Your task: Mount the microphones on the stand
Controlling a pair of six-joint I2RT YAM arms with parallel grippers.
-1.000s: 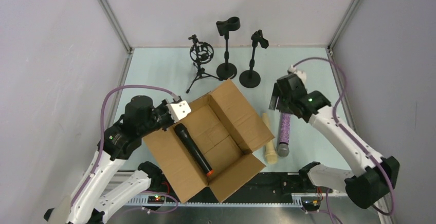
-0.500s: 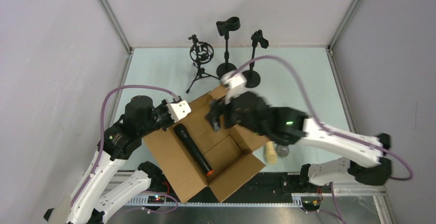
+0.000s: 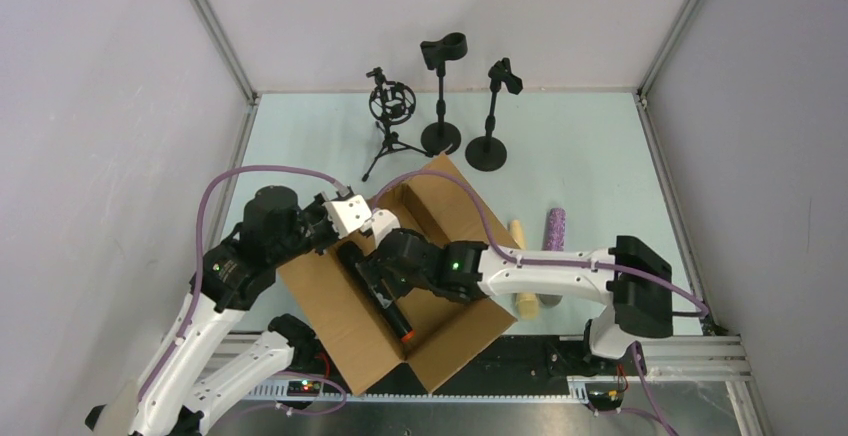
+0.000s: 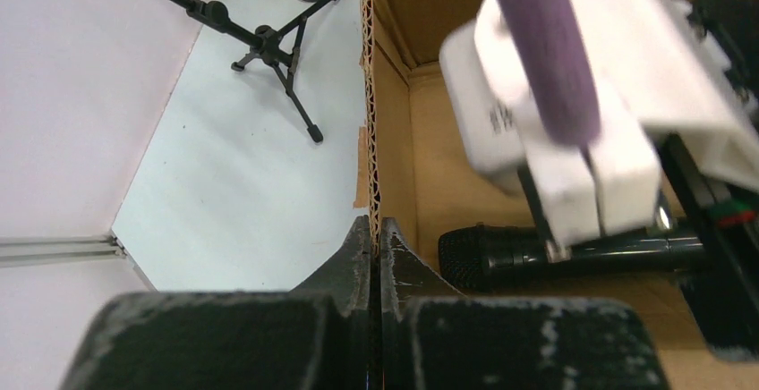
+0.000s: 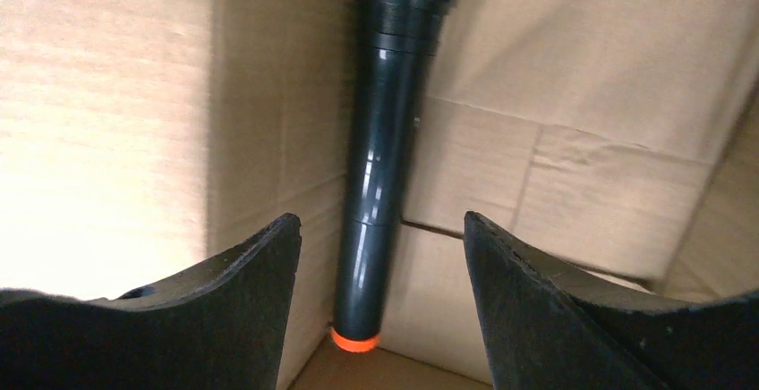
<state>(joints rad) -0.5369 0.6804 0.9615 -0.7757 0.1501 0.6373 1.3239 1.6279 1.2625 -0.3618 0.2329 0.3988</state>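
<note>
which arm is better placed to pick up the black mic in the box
Right. The right claw hangs open over the black microphone in the cardboard box, a finger on each side of the handle. The left claw is shut on the box's wall.

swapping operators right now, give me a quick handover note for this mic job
Left gripper: shut on the wall of the brown cardboard box.
Right gripper: open inside the box, over the black microphone with the orange end, not gripping it.
Cream-beige microphone and purple glitter microphone: lying on the table right of the box.
Black tripod stand and two black round-base stands: empty.
Done: nothing attached. Left: all three microphones.
</note>
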